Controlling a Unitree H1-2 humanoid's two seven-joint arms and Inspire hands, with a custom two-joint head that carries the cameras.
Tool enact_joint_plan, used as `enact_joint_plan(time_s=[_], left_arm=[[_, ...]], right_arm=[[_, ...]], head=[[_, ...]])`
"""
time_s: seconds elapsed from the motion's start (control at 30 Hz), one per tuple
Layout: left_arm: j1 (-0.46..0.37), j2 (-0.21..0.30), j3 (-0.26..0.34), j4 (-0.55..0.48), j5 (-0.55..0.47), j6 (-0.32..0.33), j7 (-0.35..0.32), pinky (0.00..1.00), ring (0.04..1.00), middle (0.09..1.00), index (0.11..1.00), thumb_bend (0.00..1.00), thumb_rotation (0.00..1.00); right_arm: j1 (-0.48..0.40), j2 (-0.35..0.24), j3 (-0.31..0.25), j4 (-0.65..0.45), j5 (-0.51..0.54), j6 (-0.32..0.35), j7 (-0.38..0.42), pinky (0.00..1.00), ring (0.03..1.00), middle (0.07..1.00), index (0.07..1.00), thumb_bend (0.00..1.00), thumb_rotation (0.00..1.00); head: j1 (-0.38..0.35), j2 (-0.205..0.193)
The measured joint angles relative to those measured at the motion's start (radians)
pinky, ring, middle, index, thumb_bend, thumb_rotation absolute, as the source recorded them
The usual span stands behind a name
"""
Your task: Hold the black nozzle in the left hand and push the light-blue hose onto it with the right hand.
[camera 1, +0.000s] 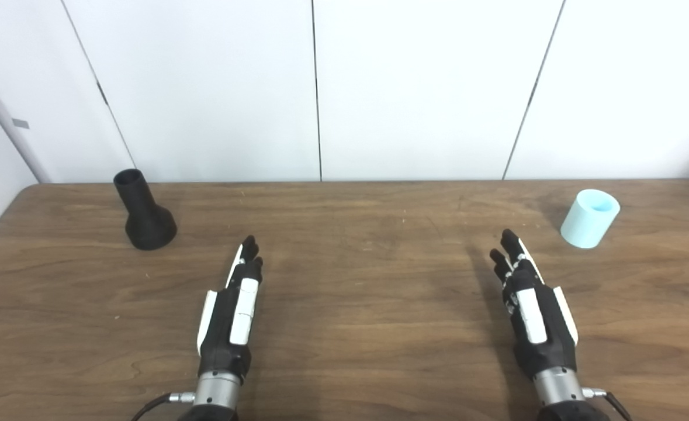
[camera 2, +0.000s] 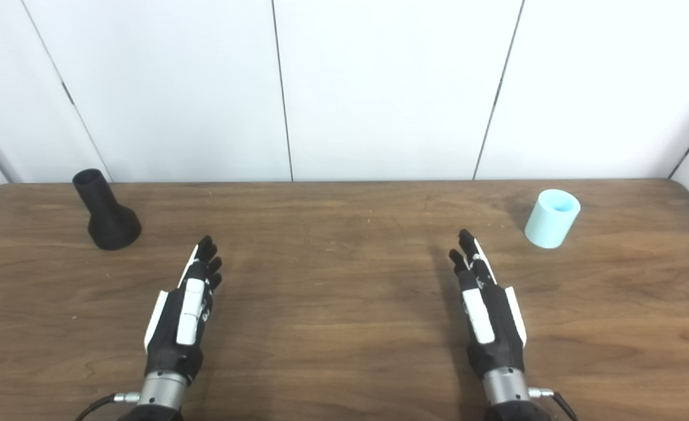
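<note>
The black nozzle (camera 1: 143, 211) stands upright on its wide base at the table's far left, narrow neck pointing up. A short light-blue hose piece (camera 1: 589, 218) stands on end at the far right, its open end up. My left hand (camera 1: 233, 313) is edge-on over the near left of the table, fingers straight, holding nothing, well short and to the right of the nozzle. On the near right my right hand (camera 1: 534, 310) is held the same way, open and empty, short and left of the hose.
The brown wooden table (camera 1: 367, 280) runs across the whole view. White wall panels (camera 1: 321, 88) stand right behind its far edge. Both objects sit close to that far edge.
</note>
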Motion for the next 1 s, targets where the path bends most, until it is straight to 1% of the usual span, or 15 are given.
enact_joint_plan(time_s=[0.07, 0.1, 0.2, 0.27, 0.33, 0.4, 0.5, 0.57, 0.63, 0.67, 0.73, 0.8, 0.9, 0.93, 1.0], left_arm=[[0.000, 0.000, 0.000, 0.000, 0.000, 0.000, 0.000, 1.00, 1.000, 1.000, 1.000, 0.65, 0.97], [0.000, 0.000, -0.001, 0.000, 0.001, 0.000, 0.000, 1.00, 1.000, 1.000, 1.000, 0.65, 0.97], [0.000, -0.004, -0.006, 0.000, 0.003, -0.001, 0.003, 1.00, 1.000, 1.000, 1.000, 0.66, 0.96], [0.000, -0.012, -0.013, 0.004, 0.007, -0.004, 0.008, 1.00, 1.000, 1.000, 1.000, 0.67, 0.96], [0.000, -0.026, -0.022, 0.021, 0.011, -0.021, 0.012, 1.00, 1.000, 1.000, 1.000, 0.68, 0.95], [0.001, -0.039, -0.033, 0.046, 0.015, -0.038, 0.015, 1.00, 1.000, 1.000, 1.000, 0.70, 0.94], [0.001, -0.052, -0.040, 0.062, 0.020, -0.047, 0.021, 1.00, 1.000, 1.000, 1.000, 0.72, 0.93], [0.001, -0.055, -0.040, 0.075, 0.021, -0.070, 0.029, 1.00, 1.000, 1.000, 1.000, 0.72, 0.93], [0.001, -0.054, -0.039, 0.076, 0.022, -0.076, 0.031, 1.00, 1.000, 1.000, 1.000, 0.72, 0.93], [0.001, -0.054, -0.039, 0.077, 0.022, -0.078, 0.032, 1.00, 1.000, 1.000, 1.000, 0.72, 0.93], [0.000, -0.052, -0.034, 0.085, 0.022, -0.087, 0.034, 1.00, 1.000, 1.000, 1.000, 0.70, 0.94], [-0.001, -0.044, -0.021, 0.092, 0.020, -0.097, 0.034, 1.00, 1.000, 1.000, 1.000, 0.70, 0.94], [-0.011, -0.021, 0.006, 0.096, 0.020, -0.114, 0.036, 1.00, 1.000, 1.000, 1.000, 0.70, 0.93], [-0.017, -0.011, 0.017, 0.101, 0.021, -0.120, 0.041, 1.00, 1.000, 1.000, 1.000, 0.72, 0.91], [-0.028, 0.006, 0.047, 0.116, 0.030, -0.144, 0.060, 1.00, 1.000, 1.000, 1.000, 0.73, 0.89]], right_arm=[[0.000, 0.000, 0.000, 0.000, 0.000, 0.000, 0.000, 0.99, 0.958, 0.986, 0.956, 0.67, 0.82], [0.000, 0.000, 0.000, 0.000, 0.000, 0.000, 0.000, 0.99, 0.958, 0.986, 0.956, 0.67, 0.82], [0.000, -0.003, -0.003, 0.003, 0.007, -0.001, 0.002, 1.00, 0.960, 0.986, 0.961, 0.69, 0.82], [0.000, -0.010, -0.008, 0.015, 0.014, -0.004, 0.012, 1.00, 0.966, 0.988, 0.967, 0.70, 0.82], [-0.003, -0.022, -0.010, 0.023, 0.025, -0.016, 0.024, 1.00, 0.962, 0.988, 0.978, 0.69, 0.83], [-0.013, -0.038, -0.017, 0.037, 0.035, -0.035, 0.034, 1.00, 0.957, 0.987, 0.982, 0.68, 0.83], [-0.027, -0.054, -0.033, 0.059, 0.050, -0.066, 0.040, 1.00, 0.951, 0.983, 0.978, 0.67, 0.83], [-0.031, -0.059, -0.034, 0.065, 0.053, -0.085, 0.044, 1.00, 0.950, 0.981, 0.976, 0.68, 0.83], [-0.031, -0.059, -0.034, 0.067, 0.054, -0.091, 0.050, 1.00, 0.949, 0.980, 0.976, 0.68, 0.83], [-0.031, -0.059, -0.034, 0.069, 0.054, -0.092, 0.052, 0.99, 0.946, 0.979, 0.973, 0.68, 0.83], [-0.032, -0.060, -0.035, 0.074, 0.062, -0.102, 0.061, 0.98, 0.942, 0.976, 0.969, 0.68, 0.83], [-0.033, -0.060, -0.035, 0.078, 0.068, -0.122, 0.065, 0.97, 0.940, 0.974, 0.967, 0.68, 0.82], [-0.035, -0.059, -0.035, 0.083, 0.068, -0.132, 0.065, 0.97, 0.938, 0.972, 0.963, 0.68, 0.82], [-0.035, -0.059, -0.035, 0.087, 0.068, -0.135, 0.065, 0.97, 0.936, 0.971, 0.958, 0.68, 0.82], [-0.037, -0.058, -0.033, 0.093, 0.065, -0.147, 0.065, 0.97, 0.936, 0.970, 0.956, 0.68, 0.82]], head=[[0.012, -0.008], [0.034, -0.023], [0.054, -0.032], [0.110, -0.058], [0.139, -0.074], [0.150, -0.083], [0.158, -0.101], [0.158, -0.101], [0.158, -0.101], [0.166, -0.123], [0.163, -0.133], [0.160, -0.146], [0.160, -0.146], [0.158, -0.155], [0.155, -0.164]])
